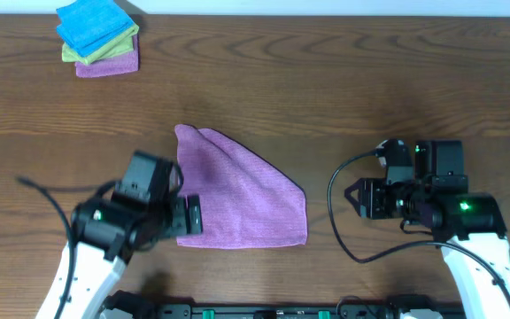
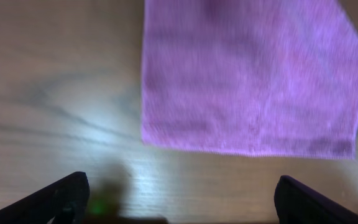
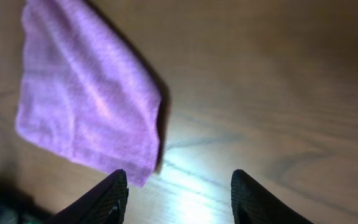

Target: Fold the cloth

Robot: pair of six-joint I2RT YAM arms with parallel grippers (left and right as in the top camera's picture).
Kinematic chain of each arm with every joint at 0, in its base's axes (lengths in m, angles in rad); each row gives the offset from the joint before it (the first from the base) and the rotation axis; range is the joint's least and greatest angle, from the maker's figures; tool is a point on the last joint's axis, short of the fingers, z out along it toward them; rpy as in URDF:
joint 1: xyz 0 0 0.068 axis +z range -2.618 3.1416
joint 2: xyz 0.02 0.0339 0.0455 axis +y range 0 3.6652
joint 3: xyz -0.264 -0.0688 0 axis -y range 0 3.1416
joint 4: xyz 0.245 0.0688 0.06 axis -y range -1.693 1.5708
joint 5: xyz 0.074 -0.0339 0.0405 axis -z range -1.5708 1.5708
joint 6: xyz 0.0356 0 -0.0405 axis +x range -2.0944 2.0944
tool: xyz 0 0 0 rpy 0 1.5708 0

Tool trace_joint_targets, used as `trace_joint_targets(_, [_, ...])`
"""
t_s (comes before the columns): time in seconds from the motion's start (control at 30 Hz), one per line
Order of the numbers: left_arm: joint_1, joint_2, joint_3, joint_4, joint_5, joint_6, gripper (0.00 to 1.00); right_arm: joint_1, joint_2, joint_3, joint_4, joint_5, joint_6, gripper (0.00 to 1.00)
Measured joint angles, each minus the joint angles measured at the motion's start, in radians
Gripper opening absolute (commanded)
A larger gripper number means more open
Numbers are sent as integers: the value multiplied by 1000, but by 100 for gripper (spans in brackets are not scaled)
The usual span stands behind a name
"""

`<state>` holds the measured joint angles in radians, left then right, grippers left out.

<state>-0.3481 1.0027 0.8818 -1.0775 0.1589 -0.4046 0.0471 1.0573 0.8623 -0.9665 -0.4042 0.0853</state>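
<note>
At the far left corner of the table (image 1: 370, 89), a stack of folded cloths (image 1: 98, 40) is being shown, blue on top, well apart from everything else, with a broad band of bare wood being left open below and beside it. Nearer the front, the left gripper (image 1: 191, 215) is being held at the cloth's left edge. In the left wrist view its fingers (image 2: 61, 196) are being kept spread wide, only bare table is being framed between them, and the cloth's near edge (image 2: 247, 149) is being seen just beyond the tips. The cloth (image 1: 242, 199) is being shown at the middle of the table, toward the front, lying flat and folded. Its left and front edges are being seen as straight, its right edge as short, and its far edge as slanting down to the right. Clear wood is being left between that right edge and the right gripper (image 1: 354, 198), which is being held well apart from it. Its fingers (image 3: 114, 193) are being kept parted over bare wood, nothing is being gripped, and a cloth corner (image 3: 142, 177) is being seen just beside one tip. To the right, open table is being left.
</note>
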Motion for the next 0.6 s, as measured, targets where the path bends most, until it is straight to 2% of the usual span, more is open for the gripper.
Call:
trace_joint_targets(0.17, [0,-97,-147,-2,92,-72,97,19,0,-57,-13,-64,0,54])
trace_joint_targets(0.33, [0,-124,-225,21,150,-114,96,60,0,-121,18,-120,1,49])
trace_joint_targets(0.6, [0,-124,-301,100,155,-149,96,124,0,-222,106,-173,34,47])
